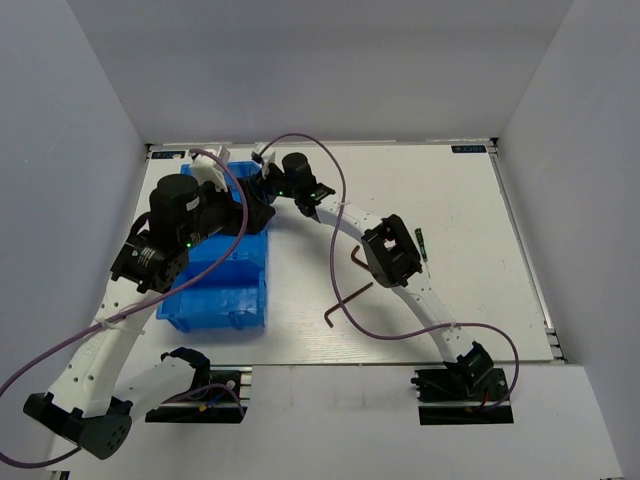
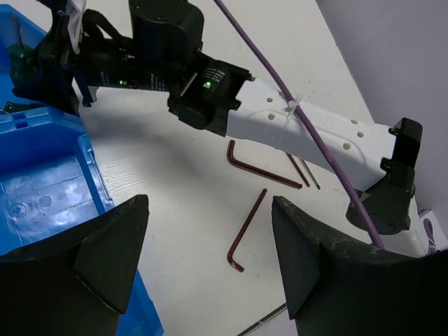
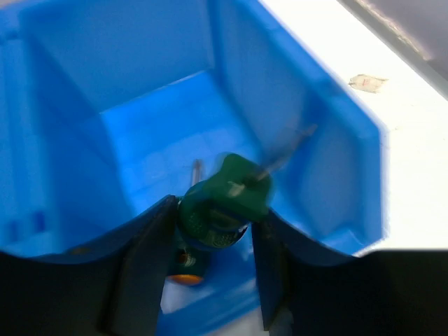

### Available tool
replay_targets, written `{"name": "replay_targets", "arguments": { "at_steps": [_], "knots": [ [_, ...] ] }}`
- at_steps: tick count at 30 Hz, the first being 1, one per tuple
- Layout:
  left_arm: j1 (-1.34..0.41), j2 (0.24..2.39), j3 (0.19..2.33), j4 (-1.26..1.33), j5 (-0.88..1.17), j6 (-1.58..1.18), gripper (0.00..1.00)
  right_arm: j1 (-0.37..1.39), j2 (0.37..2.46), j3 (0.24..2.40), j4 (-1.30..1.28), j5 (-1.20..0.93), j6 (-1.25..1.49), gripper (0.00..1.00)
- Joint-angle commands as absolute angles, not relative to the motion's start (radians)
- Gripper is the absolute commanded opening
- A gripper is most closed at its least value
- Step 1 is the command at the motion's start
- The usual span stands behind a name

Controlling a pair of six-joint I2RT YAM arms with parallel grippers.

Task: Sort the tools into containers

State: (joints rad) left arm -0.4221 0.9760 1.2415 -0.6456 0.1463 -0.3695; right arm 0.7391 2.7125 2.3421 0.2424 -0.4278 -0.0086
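Observation:
My right gripper [image 3: 213, 231] is opening and letting go of a stubby green-handled screwdriver [image 3: 224, 196], blurred, over a compartment of the blue bin [image 3: 147, 91]. Another green tool with an orange end [image 3: 183, 271] lies below it in the bin. In the top view the right gripper [image 1: 263, 185] hangs over the bin's far end [image 1: 215, 290]. My left gripper [image 2: 210, 259] is open and empty above the table beside the bin [image 2: 42, 189]. Two dark hex keys [image 2: 246, 227] [image 2: 260, 166] lie on the table, also in the top view [image 1: 345, 303] [image 1: 357, 257]. Thin screwdrivers [image 2: 302, 171] lie past them.
A small dark screwdriver [image 1: 422, 245] lies right of the right arm [image 1: 395, 255]. Purple cables [image 1: 330, 180] loop over both arms. The right arm crosses the left wrist view [image 2: 280, 126] above the hex keys. White walls enclose the table on three sides.

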Motion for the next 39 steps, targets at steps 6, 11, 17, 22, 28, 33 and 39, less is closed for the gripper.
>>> {"name": "replay_targets", "arguments": {
  "at_steps": [6,11,17,22,28,33,39],
  "knots": [
    [-0.426,0.966,1.241,-0.655,0.181,-0.377,0.81,0.735,2.599,2.295,0.379,-0.377,-0.023,0.64],
    [-0.426,0.977,1.213,-0.605,0.242,-0.356,0.74,0.698,2.419,2.144,0.382,-0.353,0.044,0.62],
    [-0.426,1.037,1.102,-0.548,0.382,-0.298,0.00,0.582,2.137,2.013,-0.118,-0.189,0.080,0.00],
    [-0.500,1.256,0.999,-0.538,0.469,-0.192,0.00,0.470,1.988,1.867,-0.662,-0.280,-0.126,0.22],
    [-0.745,1.596,1.147,-0.555,0.348,-0.155,0.56,0.375,1.835,1.665,-1.035,-0.259,-0.276,0.67],
    [-0.879,1.707,1.229,-0.546,0.213,-0.166,0.72,0.299,1.714,1.556,-1.057,-0.301,-0.279,0.31],
    [-0.960,1.793,1.252,-0.491,0.112,-0.186,0.70,0.219,1.651,1.482,-1.046,-0.371,-0.245,0.31]
  ]
}}
